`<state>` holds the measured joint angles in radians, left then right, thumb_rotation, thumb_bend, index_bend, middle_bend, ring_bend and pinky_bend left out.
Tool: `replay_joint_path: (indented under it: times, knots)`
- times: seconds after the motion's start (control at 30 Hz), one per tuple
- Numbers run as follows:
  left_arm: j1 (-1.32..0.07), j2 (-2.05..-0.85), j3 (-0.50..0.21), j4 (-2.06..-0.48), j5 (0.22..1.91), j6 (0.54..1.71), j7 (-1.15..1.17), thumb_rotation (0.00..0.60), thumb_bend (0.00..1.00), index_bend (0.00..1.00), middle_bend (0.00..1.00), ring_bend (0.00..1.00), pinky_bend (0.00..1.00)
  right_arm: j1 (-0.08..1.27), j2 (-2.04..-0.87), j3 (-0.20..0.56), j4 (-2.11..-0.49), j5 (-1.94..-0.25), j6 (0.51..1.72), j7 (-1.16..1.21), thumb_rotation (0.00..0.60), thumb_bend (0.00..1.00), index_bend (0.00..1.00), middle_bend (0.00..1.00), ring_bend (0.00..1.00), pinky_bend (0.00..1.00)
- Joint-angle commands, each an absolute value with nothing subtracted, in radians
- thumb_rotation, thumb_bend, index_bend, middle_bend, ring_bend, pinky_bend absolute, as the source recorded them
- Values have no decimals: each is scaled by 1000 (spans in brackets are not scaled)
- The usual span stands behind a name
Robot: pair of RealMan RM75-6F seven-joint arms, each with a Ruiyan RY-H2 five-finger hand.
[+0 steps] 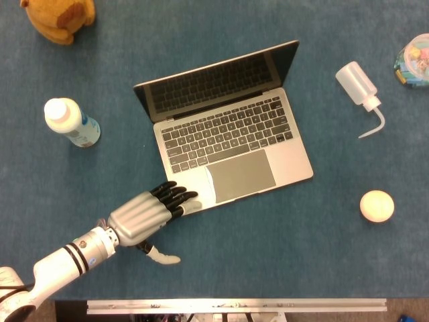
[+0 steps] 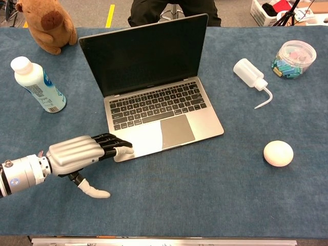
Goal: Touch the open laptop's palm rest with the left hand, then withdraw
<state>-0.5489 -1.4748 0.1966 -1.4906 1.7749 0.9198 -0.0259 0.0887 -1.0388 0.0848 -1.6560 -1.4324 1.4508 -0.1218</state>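
Observation:
An open silver laptop [image 1: 228,127] [image 2: 154,97] sits mid-table, its screen dark. My left hand [image 1: 144,216] [image 2: 82,152] reaches in from the lower left, fingers stretched out flat and thumb hanging below. Its fingertips [image 1: 189,198] [image 2: 123,150] rest on the front left corner of the palm rest [image 1: 194,182] [image 2: 138,138], left of the trackpad [image 1: 242,176]. The hand holds nothing. The right hand does not show in either view.
A white bottle [image 1: 70,123] [image 2: 37,84] lies left of the laptop, with a plush toy [image 1: 59,19] [image 2: 47,25] in the far left corner. To the right are a squeeze bottle [image 1: 360,87] [image 2: 251,75], a clear jar [image 2: 293,58] and a pale ball [image 1: 377,206] [image 2: 278,153].

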Motion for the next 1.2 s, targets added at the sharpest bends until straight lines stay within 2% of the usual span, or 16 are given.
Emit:
replay_joint_path:
  times: [0.03, 0.6, 1.2]
  knots:
    - [-549, -1479, 201, -1486, 1774, 924, -22, 219, 119, 0, 0, 0, 0, 89, -1038, 85, -1657, -1432, 1451, -124, 600, 0, 297, 208, 41, 0]
    - [-553, -1475, 210, -1492, 1771, 970, -2, 219, 119, 0, 0, 0, 0, 85, -1034, 86, -1656, -1428, 1452, -116, 600, 0, 297, 208, 41, 0]
    - [-554, -1496, 227, -1467, 1760, 963, 38, 220, 120, 0, 0, 0, 0, 82, -1040, 82, -1644, -1429, 1449, -100, 600, 0, 297, 208, 41, 0]
